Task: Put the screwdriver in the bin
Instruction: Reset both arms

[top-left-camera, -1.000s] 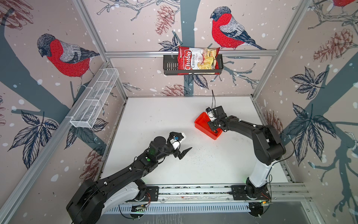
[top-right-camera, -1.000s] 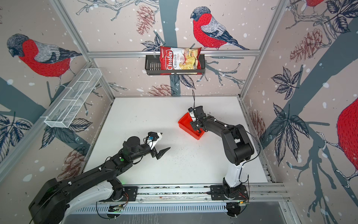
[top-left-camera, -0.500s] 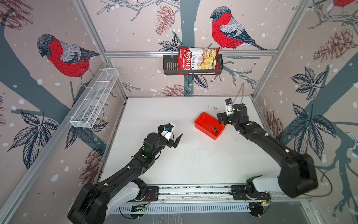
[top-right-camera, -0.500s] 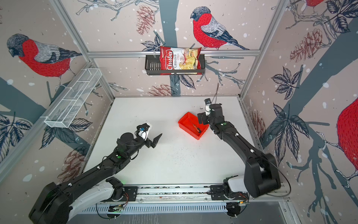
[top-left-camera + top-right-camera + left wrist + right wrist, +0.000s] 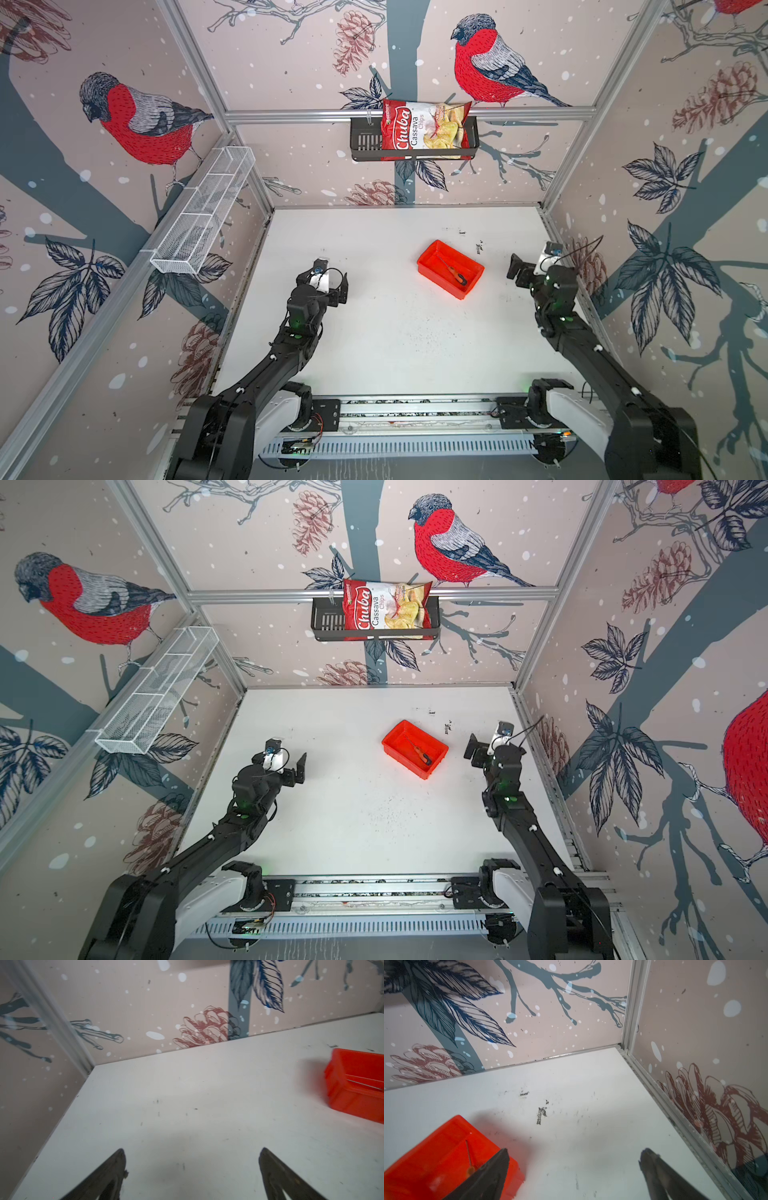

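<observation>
While in bin [image 5: 463, 262], slim orange-handled screwdriver [image 5: 455, 275].

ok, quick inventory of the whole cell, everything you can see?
bin: 1, red-orange, on the table, right of centre
screwdriver: 1, orange-and-black handle with a thin dark shaft, lying inside the bin
chip bag: 1, red and white, in the black basket
black basket: 1, black, slotted, on the back wall
mesh basket: 1, white wire, long, on the left wall
table: 1, white, scuffed
rail: 1, silver and black, near edge, carries both arm bases
left gripper: 1, black, open, holding nothing, above the table left of the bin
right gripper: 1, black, open, holding nothing, right of the bin
</observation>
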